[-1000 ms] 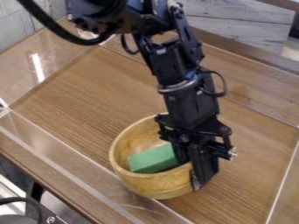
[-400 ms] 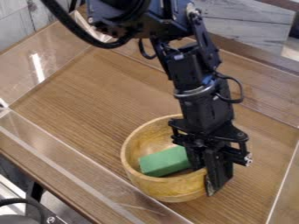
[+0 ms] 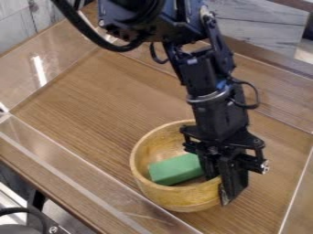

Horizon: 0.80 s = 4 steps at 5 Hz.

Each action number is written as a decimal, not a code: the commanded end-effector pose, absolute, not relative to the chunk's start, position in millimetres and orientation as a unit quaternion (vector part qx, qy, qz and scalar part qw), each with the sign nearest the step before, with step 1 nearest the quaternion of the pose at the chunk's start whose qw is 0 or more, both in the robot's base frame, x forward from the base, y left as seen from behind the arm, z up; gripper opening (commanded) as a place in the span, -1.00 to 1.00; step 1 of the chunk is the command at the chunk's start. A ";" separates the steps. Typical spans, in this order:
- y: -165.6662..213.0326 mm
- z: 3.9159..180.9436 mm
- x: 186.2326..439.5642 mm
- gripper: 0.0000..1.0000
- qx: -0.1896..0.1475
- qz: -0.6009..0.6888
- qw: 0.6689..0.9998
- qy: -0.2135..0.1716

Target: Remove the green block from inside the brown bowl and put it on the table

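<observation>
The brown bowl (image 3: 142, 155) stands on the table (image 3: 98, 101) near its front right. The green block (image 3: 175, 168) lies flat inside it, left of centre and plainly visible. My gripper (image 3: 229, 190) points steeply down into the right side of the bowl, its dark fingers astride the bowl's right wall, one inside and one outside. It is shut, and the bowl's rim is gripped between the fingers. The block lies just left of the fingers and is not held. The fingertips themselves are easy to make out against the bowl's rim.
Clear plastic walls (image 3: 73, 169) run along the table's front and left edges, close to the bowl. The dark arm (image 3: 184, 55) rises from the bowl toward the top of the view. Bare wood stretches left of and behind the bowl.
The bowl has slid a little to the right together with my gripper, and the block rode along inside it. The fingers stay shut.
</observation>
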State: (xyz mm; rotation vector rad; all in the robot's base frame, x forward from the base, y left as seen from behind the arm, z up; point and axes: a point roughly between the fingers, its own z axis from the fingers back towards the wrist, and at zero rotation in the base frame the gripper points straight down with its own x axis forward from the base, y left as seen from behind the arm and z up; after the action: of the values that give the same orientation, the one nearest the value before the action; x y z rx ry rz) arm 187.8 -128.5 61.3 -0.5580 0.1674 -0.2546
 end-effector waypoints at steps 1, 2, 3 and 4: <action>-144.4 31.3 169.0 -1.00 -0.279 -0.130 0.940 0.150; -145.5 28.2 167.7 -1.00 -0.278 -0.128 0.939 0.158; -146.3 25.3 165.9 -1.00 -0.277 -0.126 0.938 0.166; -147.1 22.4 164.1 -1.00 -0.275 -0.124 0.937 0.174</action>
State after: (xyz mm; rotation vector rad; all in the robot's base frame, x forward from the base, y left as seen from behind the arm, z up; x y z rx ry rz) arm 187.2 -134.1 54.9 -0.5550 0.2007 -0.2563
